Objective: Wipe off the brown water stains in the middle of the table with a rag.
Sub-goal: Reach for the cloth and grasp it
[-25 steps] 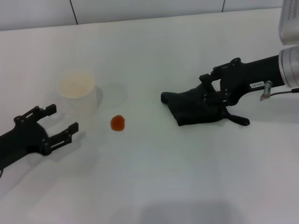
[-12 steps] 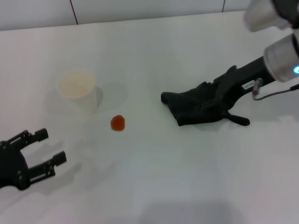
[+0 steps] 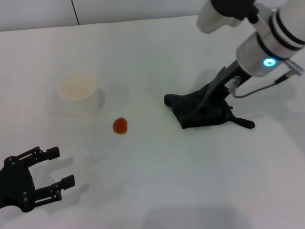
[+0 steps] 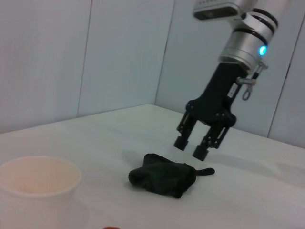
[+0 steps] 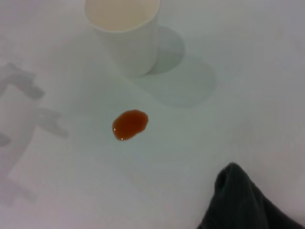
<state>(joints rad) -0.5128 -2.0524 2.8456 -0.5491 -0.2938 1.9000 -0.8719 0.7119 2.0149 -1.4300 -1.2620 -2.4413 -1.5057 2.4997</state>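
The brown water stain [image 3: 120, 126] is a small round orange-brown blot on the white table [image 3: 152, 181], just in front of a white paper cup [image 3: 78, 90]. It also shows in the right wrist view [image 5: 129, 124]. The black rag [image 3: 200, 112] lies crumpled to the right of the stain, its thin tail pointing right. My right gripper [image 3: 207, 102] points down over the rag. In the left wrist view it [image 4: 190, 147] is open and hovers just above the rag [image 4: 162, 175], holding nothing. My left gripper [image 3: 61, 167] is open and empty at the front left.
The paper cup [image 5: 125, 28] stands upright close behind the stain; it also shows in the left wrist view [image 4: 38, 183]. A grey panelled wall [image 3: 143, 9] runs behind the table's far edge.
My right arm has swung from slanting above the rag to pointing more steeply down over it; the rag has stayed in place. My left gripper has drawn back toward the front left.
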